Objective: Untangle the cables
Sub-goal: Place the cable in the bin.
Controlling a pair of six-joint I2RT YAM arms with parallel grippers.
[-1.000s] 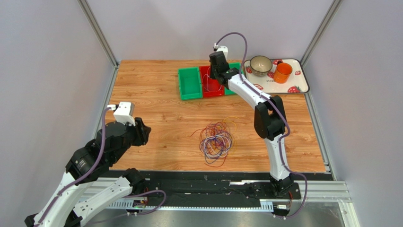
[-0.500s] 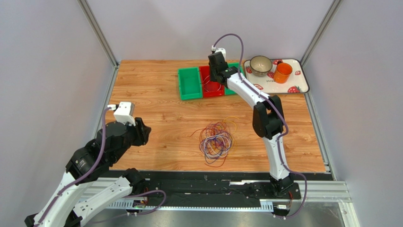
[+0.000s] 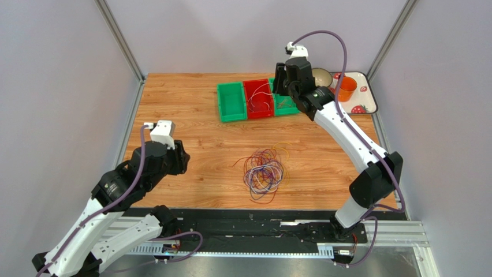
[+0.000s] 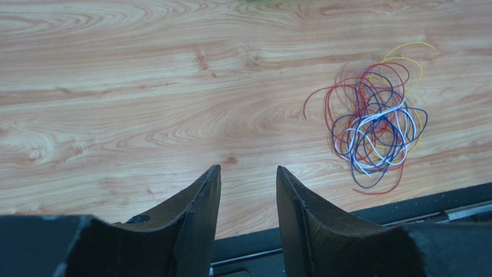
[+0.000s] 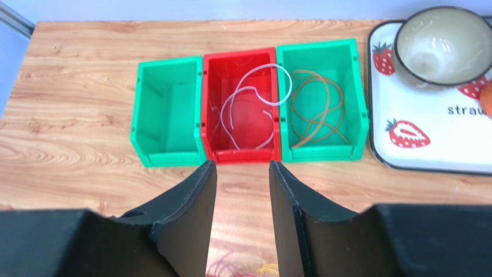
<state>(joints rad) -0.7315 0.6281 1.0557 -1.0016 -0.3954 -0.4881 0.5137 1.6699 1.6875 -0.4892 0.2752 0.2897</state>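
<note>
Cables [image 3: 264, 174]: from above, lying in one tangled heap, uncountable, well apart from left claw [image 3: 181, 159] and right claw [image 3: 280, 89].

Through the left wrist: lying ahead and rightward of half-parted jaws gripping nothing.

Through the right wrist: gaping partway, gripping nothing. Facing three bins just ahead: left green bin [image 5: 167, 104]; red bin [image 5: 242, 156] holding one white cable [image 5: 248, 88]; right green bin [image 5: 359, 104] holding one brown cable [image 5: 328, 101]. Farther right, one tray [image 5: 439, 150] bearing one bowl [image 5: 442, 37].

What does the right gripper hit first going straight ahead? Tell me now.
Probably the red bin: the right gripper points at its near wall, with nothing in between. How high the gripper is above the bin is unclear from this view.
</note>
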